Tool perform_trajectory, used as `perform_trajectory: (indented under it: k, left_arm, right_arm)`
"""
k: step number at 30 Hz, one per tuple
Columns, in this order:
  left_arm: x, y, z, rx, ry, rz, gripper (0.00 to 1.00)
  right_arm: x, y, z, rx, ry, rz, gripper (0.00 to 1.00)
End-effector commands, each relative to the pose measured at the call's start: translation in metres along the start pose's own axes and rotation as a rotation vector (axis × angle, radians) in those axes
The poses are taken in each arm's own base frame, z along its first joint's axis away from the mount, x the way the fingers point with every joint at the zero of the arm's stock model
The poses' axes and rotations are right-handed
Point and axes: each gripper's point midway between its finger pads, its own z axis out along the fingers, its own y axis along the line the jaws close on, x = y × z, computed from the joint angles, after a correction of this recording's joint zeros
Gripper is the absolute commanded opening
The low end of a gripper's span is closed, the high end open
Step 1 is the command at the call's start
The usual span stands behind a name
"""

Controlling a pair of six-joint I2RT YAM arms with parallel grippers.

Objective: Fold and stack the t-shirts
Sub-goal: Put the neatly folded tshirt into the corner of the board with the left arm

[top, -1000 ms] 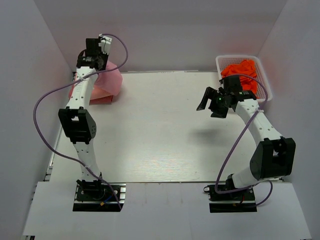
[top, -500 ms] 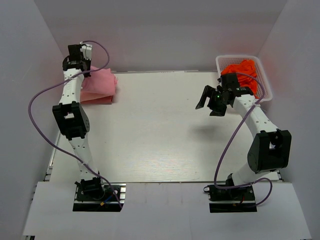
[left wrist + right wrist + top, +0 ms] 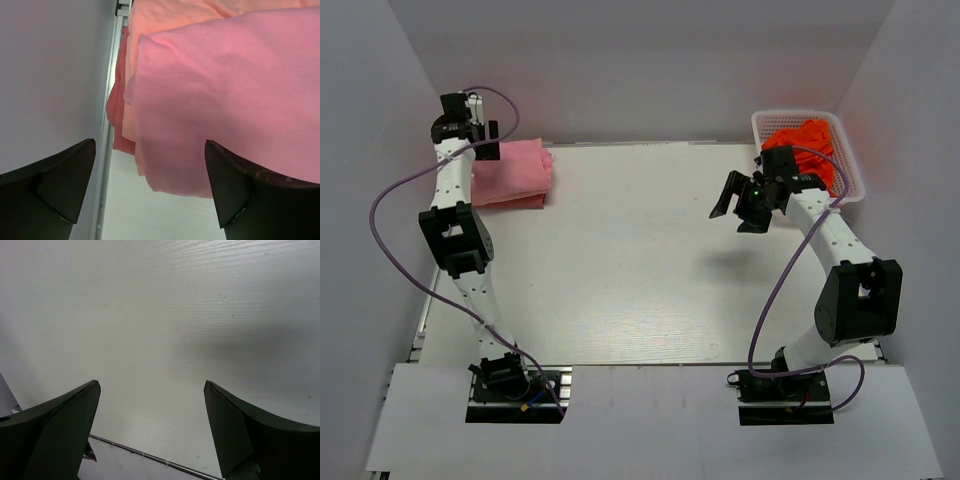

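Note:
The t-shirts lie as a folded stack (image 3: 512, 172) at the table's back left corner. In the left wrist view the rose pink shirt (image 3: 225, 90) lies on top of a paler salmon one (image 3: 165, 15). My left gripper (image 3: 488, 140) hovers at the stack's far left edge, beside the wall. It is open (image 3: 150, 192), and its dark fingers (image 3: 60, 185) stand wide apart with nothing between them. My right gripper (image 3: 735, 208) hangs above the table's right half, well away from the shirts. It is also open (image 3: 150, 427), over bare white tabletop.
A white basket (image 3: 852, 170) at the back right holds orange-red cloth (image 3: 805, 145), just behind the right arm. The grey side wall (image 3: 50, 75) and a metal table rail (image 3: 107, 125) run close to the left gripper.
The left gripper carried the pink shirt left over the stack, then opened and let it go. The shirt now lies flat on the stack. The right arm has barely moved.

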Motion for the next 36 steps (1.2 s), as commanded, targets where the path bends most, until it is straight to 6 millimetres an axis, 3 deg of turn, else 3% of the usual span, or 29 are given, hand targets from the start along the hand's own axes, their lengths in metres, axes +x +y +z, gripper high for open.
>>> perform_trajectory:
  k: [1,6,8,9,11,12,13,14,15,16,17,18,19,20,21,22,23,24,26,27,30,36]
  left_arm:
    - [-0.035,0.007,-0.039,0.019,-0.073,-0.109,1.0]
    - [-0.053,-0.014,-0.077,0.155,-0.115,-0.248,1.0]
    - [-0.056,-0.035,-0.094,0.277,-0.118,-0.279,1.0]
    - [-0.068,-0.051,-0.122,0.356,-0.158,-0.301,1.0]
    - [-0.062,-0.069,-0.134,0.417,-0.157,-0.322,1.0]
    - [-0.062,-0.09,-0.148,0.496,-0.16,-0.333,1.0]
    - [-0.041,-0.108,-0.147,0.546,-0.097,-0.375,1.0]
    - [-0.048,-0.111,-0.172,0.562,-0.15,-0.382,1.0]
    - [-0.04,-0.121,-0.179,0.565,-0.135,-0.393,1.0]
    - [-0.009,-0.154,-0.18,0.597,-0.052,-0.39,1.0]
    - [-0.008,-0.166,-0.19,0.612,-0.086,-0.387,1.0]
    - [-0.011,-0.174,-0.223,0.643,-0.155,-0.377,1.0]
    - [0.027,-0.213,-0.229,0.712,-0.087,-0.352,1.0]
    - [0.023,-0.226,-0.245,0.759,-0.156,-0.356,1.0]
    - [0.053,-0.238,-0.265,0.825,-0.149,-0.354,1.0]
    - [0.065,-0.259,-0.285,0.885,-0.143,-0.357,1.0]
    - [0.074,-0.266,-0.293,0.899,-0.152,-0.358,1.0]
    - [0.101,-0.272,-0.291,0.885,-0.102,-0.34,1.0]
    - [0.125,-0.279,-0.304,0.856,-0.073,-0.31,1.0]
    - [0.15,-0.281,-0.299,0.835,-0.01,-0.289,1.0]
    - [0.179,-0.287,-0.307,0.86,0.033,-0.238,1.0]
    - [0.185,-0.277,-0.31,0.802,-0.008,-0.218,1.0]
  right_arm:
    - [-0.009,0.011,-0.013,-0.033,-0.026,-0.008,0.9]
    - [-0.006,0.013,-0.017,-0.045,-0.042,-0.024,0.9]
    - [-0.008,0.012,-0.022,-0.041,-0.065,-0.034,0.9]
    - [-0.009,0.012,-0.028,-0.036,-0.085,-0.041,0.9]
    - [-0.008,0.01,-0.031,-0.033,-0.096,-0.057,0.9]
    - [-0.006,0.009,-0.037,-0.034,-0.113,-0.072,0.9]
    - [-0.001,0.006,-0.035,-0.029,-0.104,-0.072,0.9]
    - [0.0,0.008,-0.04,-0.039,-0.123,-0.082,0.9]
    - [0.003,0.009,-0.044,-0.044,-0.135,-0.089,0.9]
    - [0.014,0.002,-0.039,-0.034,-0.108,-0.085,0.9]
    - [0.013,0.003,-0.04,-0.046,-0.133,-0.096,0.9]
    - [0.021,0.001,-0.046,-0.062,-0.156,-0.094,0.9]
    - [0.03,-0.007,-0.041,-0.053,-0.143,-0.083,0.9]
    - [0.026,-0.006,-0.042,-0.062,-0.184,-0.09,0.9]
    - [0.033,-0.006,-0.05,-0.082,-0.212,-0.097,0.9]
    - [0.042,-0.01,-0.046,-0.087,-0.203,-0.097,0.9]
    - [0.044,-0.008,-0.049,-0.108,-0.232,-0.095,0.9]
    - [0.045,-0.006,-0.055,-0.124,-0.256,-0.099,0.9]
    - [0.057,-0.013,-0.051,-0.127,-0.246,-0.09,0.9]
    - [0.059,-0.012,-0.053,-0.135,-0.255,-0.084,0.9]
    - [0.069,-0.014,-0.05,-0.157,-0.251,-0.078,0.9]
    - [0.082,-0.016,-0.049,-0.186,-0.251,-0.078,0.9]
